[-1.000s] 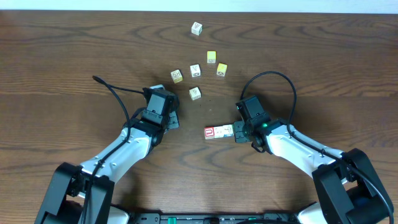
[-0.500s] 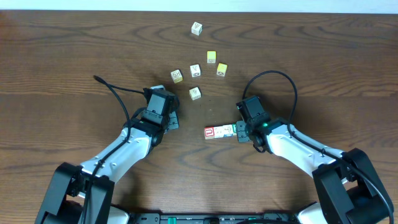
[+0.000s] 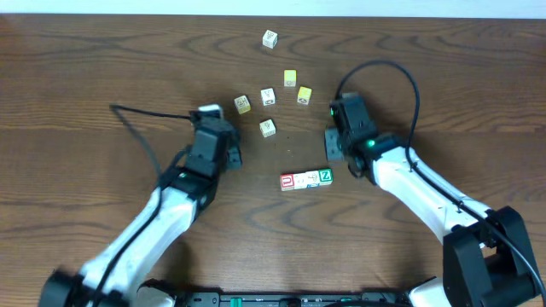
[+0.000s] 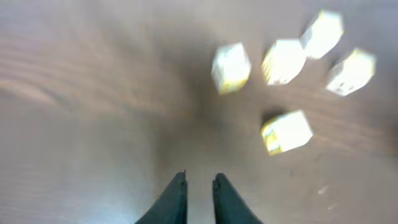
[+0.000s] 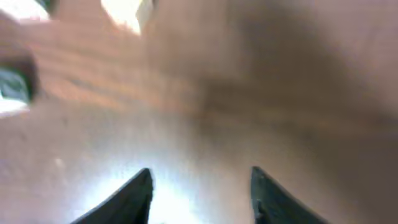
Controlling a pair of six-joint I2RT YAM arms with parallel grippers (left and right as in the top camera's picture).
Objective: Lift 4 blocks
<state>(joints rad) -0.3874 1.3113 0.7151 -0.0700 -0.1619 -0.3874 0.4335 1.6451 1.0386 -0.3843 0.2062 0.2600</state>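
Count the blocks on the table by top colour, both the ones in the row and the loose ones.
Red block: 1
Green block: 1
White blocks in the row: 2
Loose blocks, white or yellow, too small to split: 6
Total: 10

Overhead view is evenly lit and mostly sharp, while both wrist views are heavily blurred with washed-out glare.

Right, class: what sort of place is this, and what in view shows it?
Probably a robot lab or test bench rather than a home: two cabled robot arms work over a plain wooden table, with small letter blocks scattered on it.
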